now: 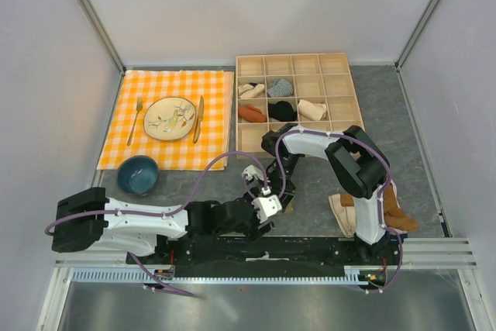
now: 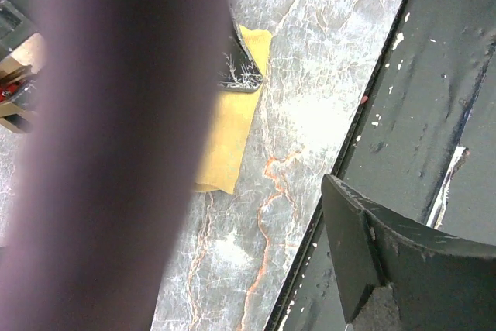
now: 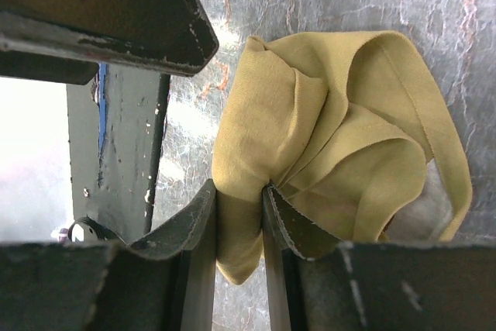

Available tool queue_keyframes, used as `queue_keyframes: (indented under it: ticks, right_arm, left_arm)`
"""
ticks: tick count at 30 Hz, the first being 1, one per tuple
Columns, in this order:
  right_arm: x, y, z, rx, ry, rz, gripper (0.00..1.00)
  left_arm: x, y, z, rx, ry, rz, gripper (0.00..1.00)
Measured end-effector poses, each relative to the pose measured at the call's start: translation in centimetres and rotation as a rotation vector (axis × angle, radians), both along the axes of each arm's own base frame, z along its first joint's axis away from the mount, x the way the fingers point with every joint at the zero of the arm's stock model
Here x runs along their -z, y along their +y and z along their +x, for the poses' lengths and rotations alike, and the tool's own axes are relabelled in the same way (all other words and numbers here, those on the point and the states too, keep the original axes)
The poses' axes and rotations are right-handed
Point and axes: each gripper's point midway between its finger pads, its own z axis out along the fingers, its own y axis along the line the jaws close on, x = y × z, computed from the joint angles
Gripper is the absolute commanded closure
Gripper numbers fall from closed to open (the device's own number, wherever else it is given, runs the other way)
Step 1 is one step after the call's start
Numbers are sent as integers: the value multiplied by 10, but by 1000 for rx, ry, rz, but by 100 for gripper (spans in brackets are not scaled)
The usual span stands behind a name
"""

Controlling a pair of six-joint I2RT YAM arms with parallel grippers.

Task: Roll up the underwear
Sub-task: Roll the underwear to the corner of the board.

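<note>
The olive-khaki underwear (image 3: 341, 137) lies crumpled on the marble table, with a bit of its pale waistband (image 3: 434, 199) showing at the right. My right gripper (image 3: 239, 199) is shut on a fold at the fabric's left edge, low over the table. In the left wrist view the underwear (image 2: 229, 137) is a yellow strip with a dark right fingertip (image 2: 242, 74) on it. My left gripper (image 1: 267, 208) sits just beside the right gripper (image 1: 273, 190) near the front rail. One left finger (image 2: 364, 246) shows, with bare marble beside it. The jaws look open and empty. A blurred purple cable (image 2: 116, 145) hides the other finger.
A wooden compartment box (image 1: 341, 63) with several rolled garments stands at the back right. A cream and rust-brown garment pile (image 1: 387, 211) lies by the right arm's base. An orange checked placemat (image 1: 167, 156) carries a plate (image 1: 170, 118), fork and knife. A blue bowl (image 1: 138, 174) stands at its front. The black front rail (image 2: 434, 83) is close.
</note>
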Motion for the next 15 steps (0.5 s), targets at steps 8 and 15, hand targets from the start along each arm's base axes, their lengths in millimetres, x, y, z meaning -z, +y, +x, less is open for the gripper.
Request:
queue_keyframes:
  ticks: [8,15]
  right_arm:
    - [0,0,0,23,7,-18,73]
    - [2,0,-1,40,23,-34,73]
  left_arm:
    - [-1,-3,-4,17,-4,-5,19]
    - [9,-2,-2,25,-26,34,19]
